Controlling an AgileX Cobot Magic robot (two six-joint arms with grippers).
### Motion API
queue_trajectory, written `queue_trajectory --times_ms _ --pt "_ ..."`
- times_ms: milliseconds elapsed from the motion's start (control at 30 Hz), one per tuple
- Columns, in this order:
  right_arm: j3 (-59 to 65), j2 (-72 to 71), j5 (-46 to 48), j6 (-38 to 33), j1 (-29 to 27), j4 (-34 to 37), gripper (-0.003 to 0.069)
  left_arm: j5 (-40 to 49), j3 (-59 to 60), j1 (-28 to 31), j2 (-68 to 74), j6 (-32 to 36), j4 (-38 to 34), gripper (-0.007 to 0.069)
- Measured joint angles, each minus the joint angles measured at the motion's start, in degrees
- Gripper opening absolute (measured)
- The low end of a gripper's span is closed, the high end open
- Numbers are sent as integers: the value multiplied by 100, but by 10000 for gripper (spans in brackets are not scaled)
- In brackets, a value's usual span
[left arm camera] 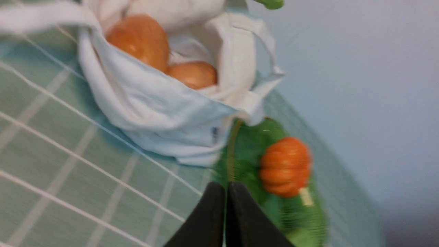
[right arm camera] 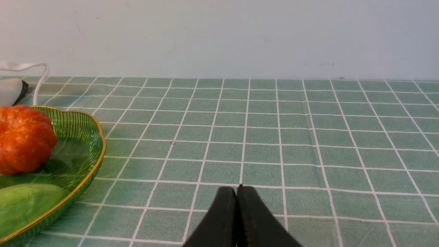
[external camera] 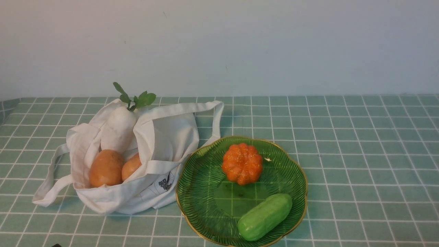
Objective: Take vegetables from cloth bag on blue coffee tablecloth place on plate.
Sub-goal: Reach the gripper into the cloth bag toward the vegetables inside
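The white radish (external camera: 118, 132) with green leaves stands in the open white cloth bag (external camera: 161, 144), behind two orange-brown potatoes (external camera: 107, 168). The bag lies on the teal grid tablecloth (external camera: 360, 154), left of the green gold-rimmed plate (external camera: 209, 202). The plate holds an orange pumpkin (external camera: 242, 163) and a green cucumber (external camera: 264, 216). My left gripper (left arm camera: 226, 187) is shut and empty, above the cloth near the bag (left arm camera: 164, 113) and the plate (left arm camera: 240, 154). My right gripper (right arm camera: 236, 190) is shut and empty over bare cloth, right of the plate (right arm camera: 82, 144). Neither gripper shows in the front view.
A pale wall (external camera: 240, 44) runs along the far edge of the table. The bag's long straps (external camera: 48, 181) trail onto the cloth at its left and behind the plate. The left wrist view is blurred.
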Motion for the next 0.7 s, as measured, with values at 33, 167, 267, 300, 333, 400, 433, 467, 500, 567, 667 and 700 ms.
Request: queue_trajectory --times_ms 33,167,267,300,333,400,433,467,500,567,667,700 --pt "0 0 0 0 0 0 -16 -25 0 0 0 -88 -354 -5" --pt "0 0 0 0 0 0 -16 -263 0 0 0 55 -865 -5" --pt "0 0 0 0 0 0 -16 -282 0 0 0 317 -1181 -5" --pt "0 0 0 0 0 0 -16 -210 -123 0 0 618 -1315 -5" --pt "0 0 0 0 0 0 -16 -167 -255 0 0 800 -1347 -5" --pt "0 0 0 0 0 0 -16 -61 -767 0 95 1318 -1356 -5" --pt "0 0 0 0 0 0 -16 -37 -889 0 151 1424 -1356 -5" --pt "0 0 0 0 0 0 -16 129 -1400 0 505 1775 -1321 -5" --pt "0 0 0 0 0 0 -16 244 -1596 0 686 1945 -1289 -5" --pt "0 0 0 0 0 0 -16 623 -2058 0 1199 2244 -1098 -5" --pt "0 0 0 0 0 0 -16 1956 -3049 0 2658 2664 -297 -5" --pt "0 0 0 0 0 0 -16 2676 -3563 0 3560 2755 362 -5"
